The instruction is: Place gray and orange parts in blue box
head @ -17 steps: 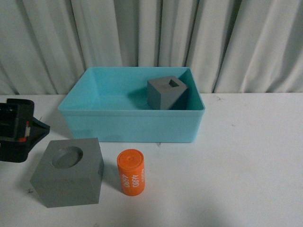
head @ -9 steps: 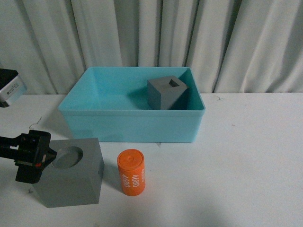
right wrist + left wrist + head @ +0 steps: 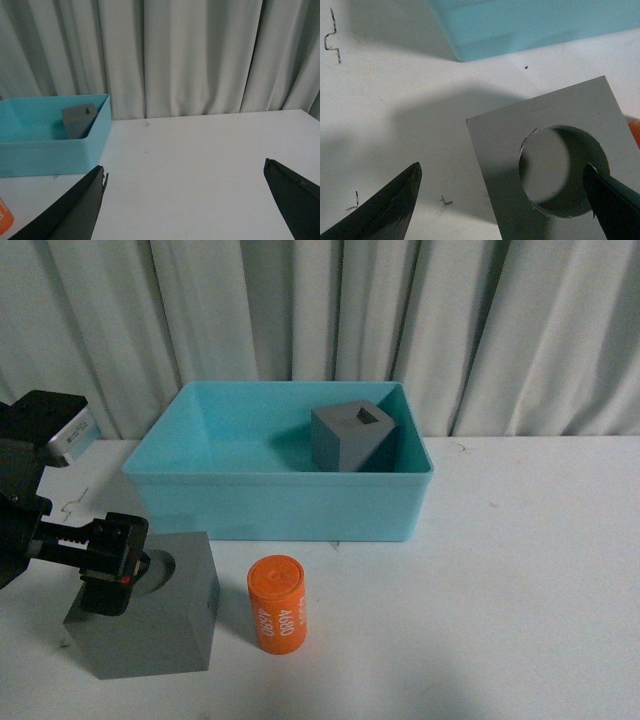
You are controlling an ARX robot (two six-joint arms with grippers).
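1. Left gripper, jaws spread, hovers over the recessed gray cube. One finger hangs outside the cube's side and the other over its round recess, apparently lining up a grasp.
2. Orange cylinder lies just beside that cube, on the gripper's right.
3. Blue box stands beyond the gripper, and the slotted gray cube already sits inside.
4. Right gripper, jaws spread, holds nothing above the table.

The front camera faces the pale pleated curtain across the white tabletop. The left wrist camera looks down, close on the matte gray round-recessed cube. The right wrist camera sits higher and shares the turquoise plastic bin with the front.
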